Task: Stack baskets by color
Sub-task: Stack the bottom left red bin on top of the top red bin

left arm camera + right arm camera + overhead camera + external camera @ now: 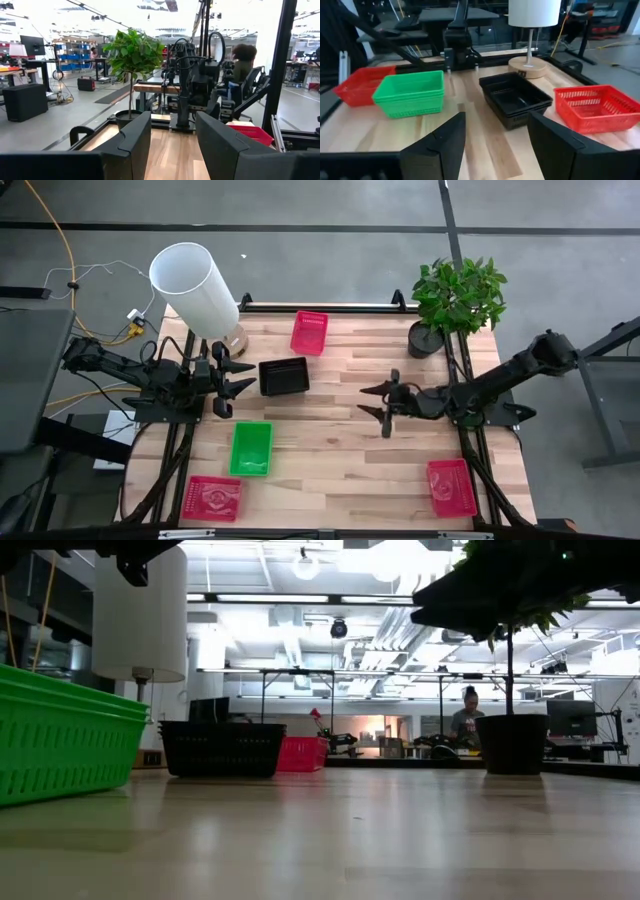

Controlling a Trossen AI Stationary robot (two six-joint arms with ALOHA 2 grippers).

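Inspection from overhead, clock directions taken from the table's centre. The wooden table [330, 430] carries baskets in five spots: a stack of black baskets [284, 376] near 11 o'clock, a stack of green baskets [250, 448] at about 8 o'clock, and three red-pink baskets — one [309, 332] at 12 o'clock near the far edge, one [213, 498] at the 7 o'clock corner, one [451, 487] at the 5 o'clock corner. The five spots lie apart; no basket is nested in another colour. The left gripper [236, 378] hovers at 9 o'clock, just beside the black stack's short side, fingers spread and empty. The right gripper [374, 402] hovers at 3 o'clock above bare wood, fingers spread wide, holding nothing. A white-shaded lamp [195, 285] stands at the 10 o'clock corner; a potted plant [455, 300] at 2 o'clock.
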